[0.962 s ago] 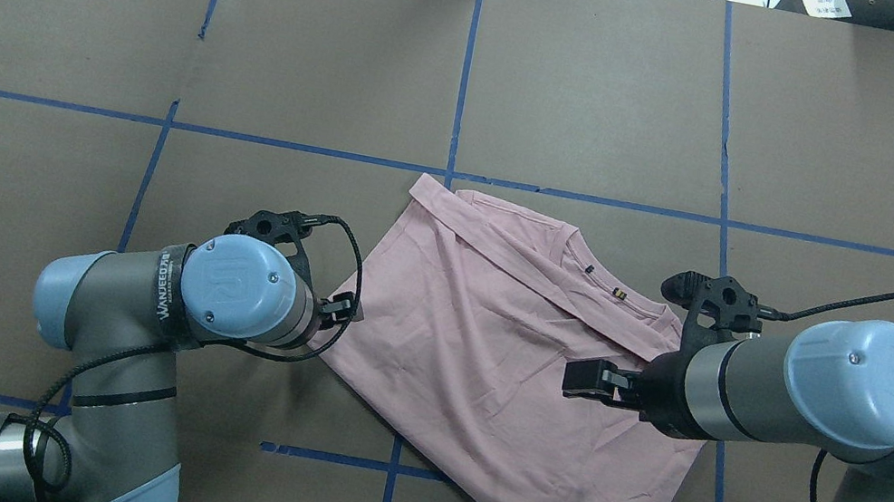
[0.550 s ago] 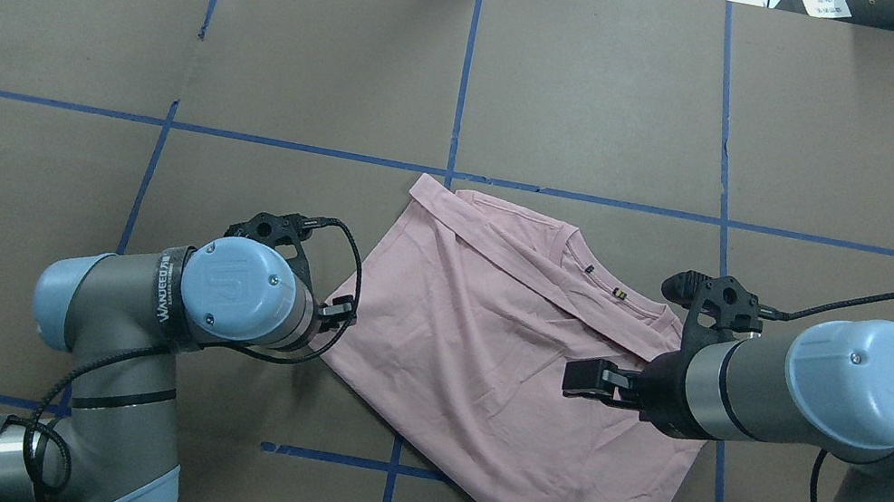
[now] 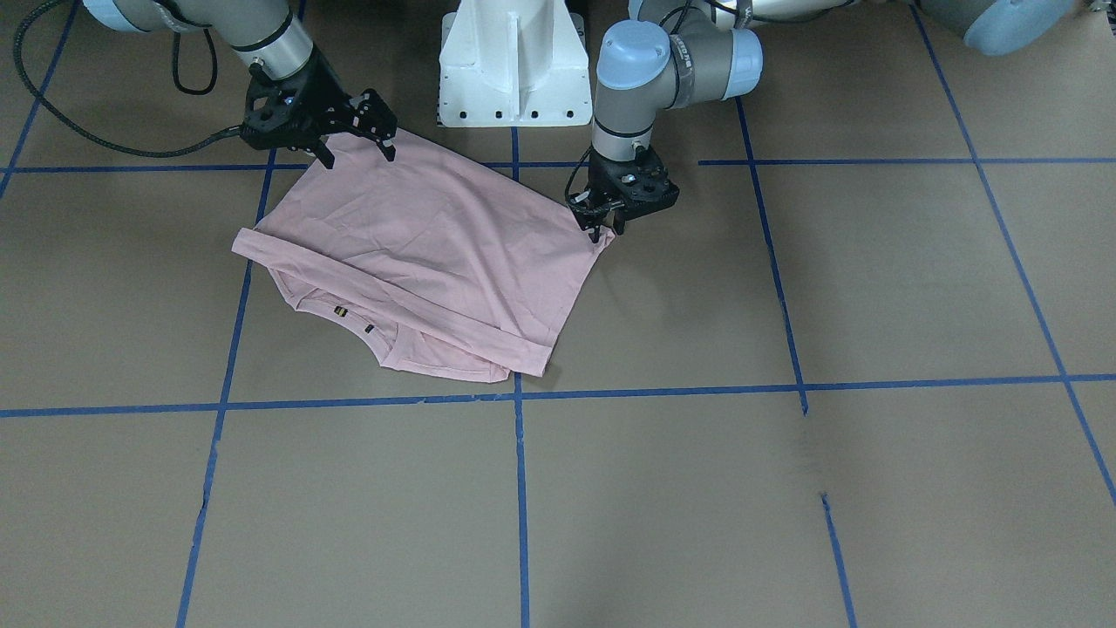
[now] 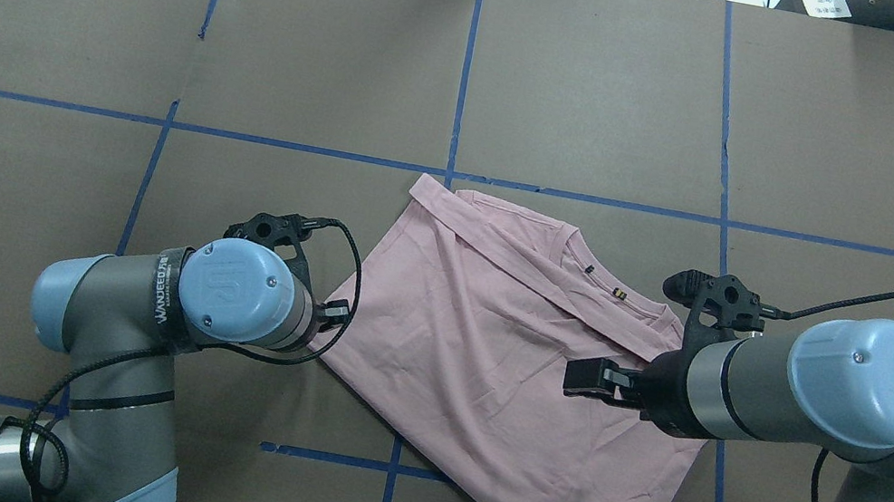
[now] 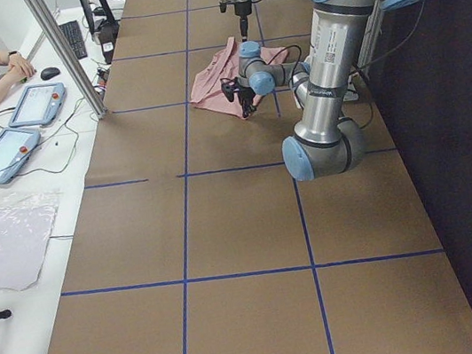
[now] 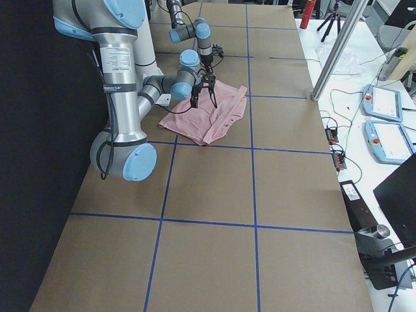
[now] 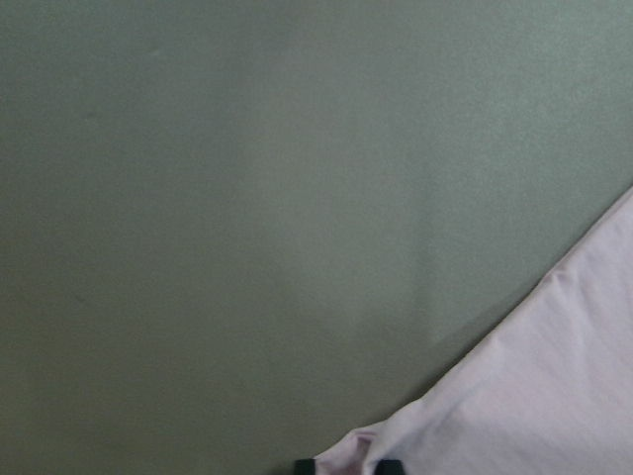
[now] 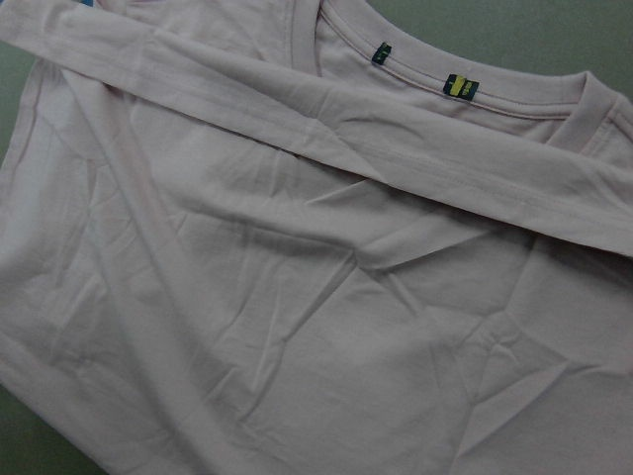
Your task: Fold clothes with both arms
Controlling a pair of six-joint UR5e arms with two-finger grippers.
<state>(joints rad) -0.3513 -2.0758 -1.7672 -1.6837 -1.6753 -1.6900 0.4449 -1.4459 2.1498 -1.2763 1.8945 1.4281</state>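
While my left gripper (image 3: pixel 602 228) pinches the near corner of the pink T-shirt (image 4: pixel 485 350), the shirt lies plain side up on the table (image 4: pixel 307 52) just ahead of the base (image 3: pixel 510 61). A hemmed edge is already laid across below the collar (image 4: pixel 611 287). My right gripper (image 3: pixel 357 150) hangs spread over the opposite edge, gripping nothing. I judge one fold done, with further folds left.

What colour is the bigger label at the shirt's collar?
Label: yellow, dark ends; right wrist view.
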